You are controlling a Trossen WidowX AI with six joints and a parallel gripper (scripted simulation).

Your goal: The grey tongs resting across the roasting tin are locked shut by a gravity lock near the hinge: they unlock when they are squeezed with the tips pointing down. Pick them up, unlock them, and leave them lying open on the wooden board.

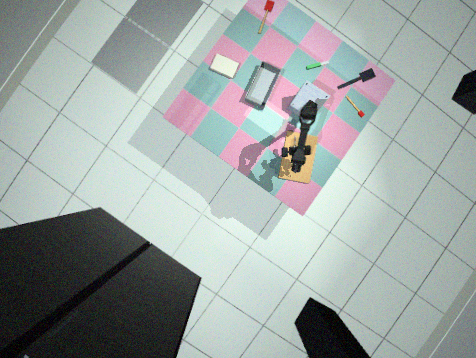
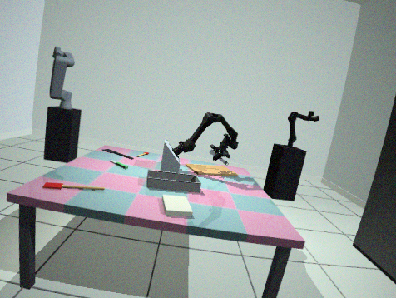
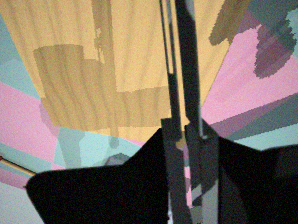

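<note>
My gripper (image 1: 296,148) (image 2: 219,153) (image 3: 174,132) is shut on the grey tongs (image 2: 225,161) (image 3: 190,75) and holds them in the air above the wooden board (image 1: 305,175) (image 2: 204,170) (image 3: 65,25). In the wrist view the tongs run from between the fingers up to the top edge, as long dark strips close together. Their far end is out of that view. In the exterior view a short grey end sticks out below the gripper. The tongs are too small in the top and exterior views to tell which way the tips point or whether the lock is released.
The roasting tin (image 1: 250,101) (image 2: 166,181) stands beside a pale block (image 1: 224,66) (image 2: 177,206). A light grey slanted panel (image 1: 302,95) (image 2: 168,157) stands by the arm's base. A black spatula (image 1: 367,75), a green-handled tool (image 1: 313,66) and red-tipped tools (image 1: 269,6) (image 1: 360,113) lie around on the table.
</note>
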